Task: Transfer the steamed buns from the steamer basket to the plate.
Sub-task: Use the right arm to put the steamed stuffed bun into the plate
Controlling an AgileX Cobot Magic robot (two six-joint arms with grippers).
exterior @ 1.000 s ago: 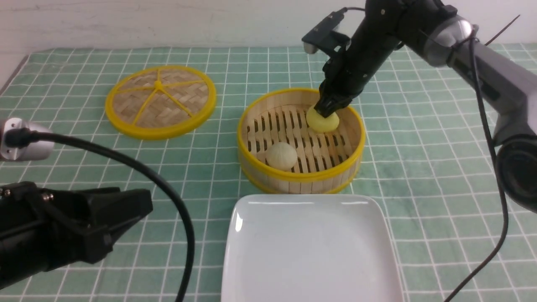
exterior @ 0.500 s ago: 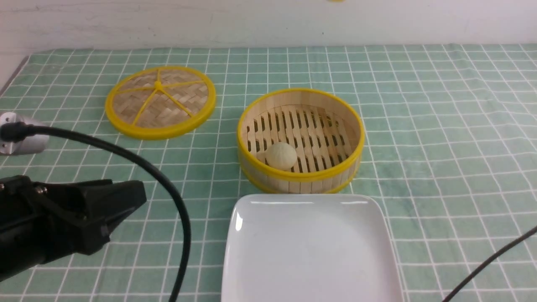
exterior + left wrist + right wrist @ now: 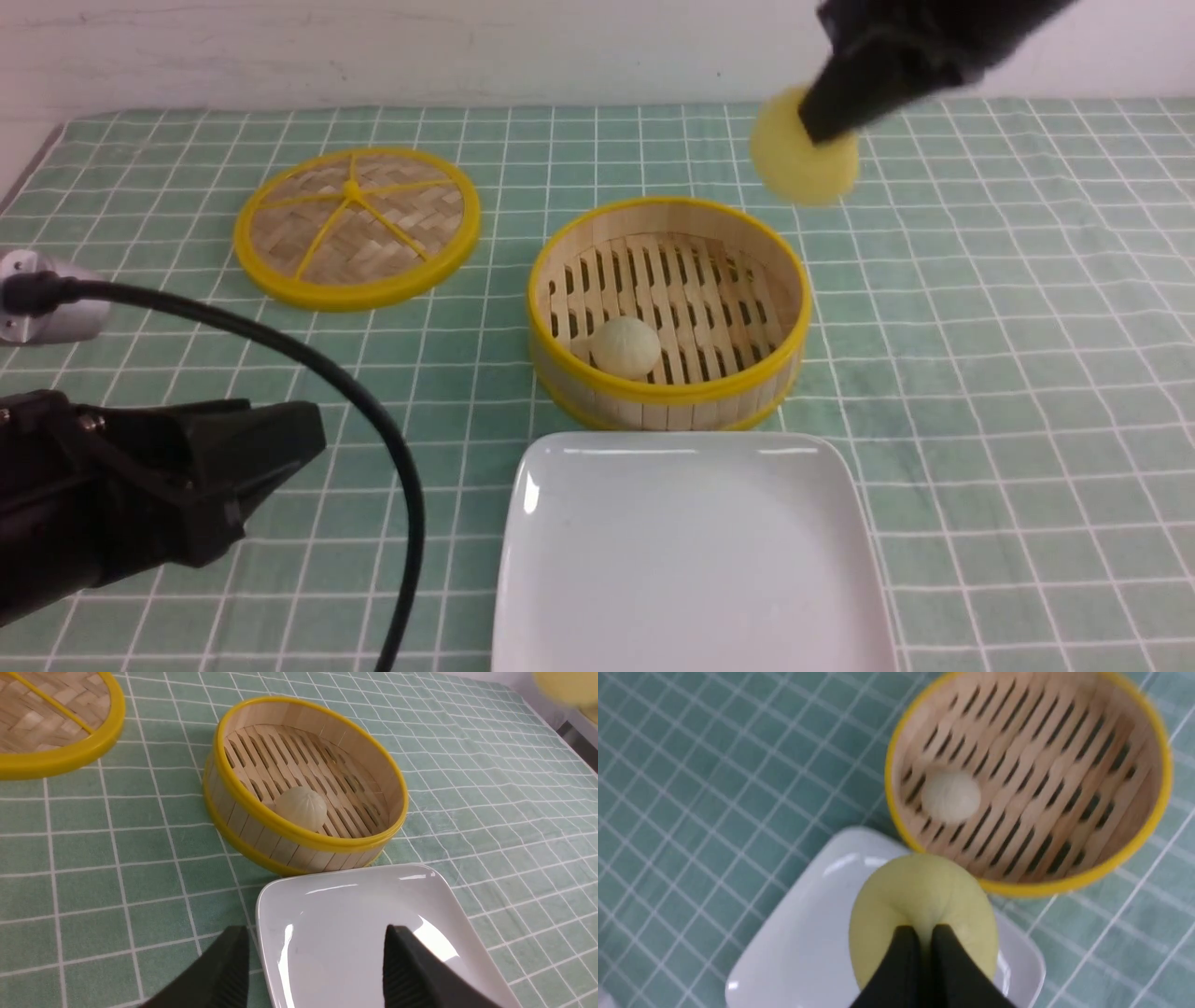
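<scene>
My right gripper (image 3: 822, 126) is shut on the pale yellow bun (image 3: 805, 161), pinching its top, and holds it high in the air at the upper right. In the right wrist view the bun (image 3: 920, 905) hangs from the gripper (image 3: 923, 931) above the white square plate (image 3: 803, 942). The off-white bun (image 3: 627, 347) lies in the bamboo steamer basket (image 3: 668, 392), near its front left wall; it also shows in the left wrist view (image 3: 301, 807). The plate (image 3: 691, 560) sits just in front of the basket. My left gripper (image 3: 315, 940) is open and empty, well above the table at the plate's left side.
The flat woven lid (image 3: 357, 224) with yellow rim lies at the back left. A black cable (image 3: 373, 420) arcs over my left arm at the front left. Everything rests on a green checked cloth (image 3: 980, 355).
The right gripper lifted the yellow bun out of the basket, left the front view upward, and now shows again high at the upper right. The left arm has barely moved.
</scene>
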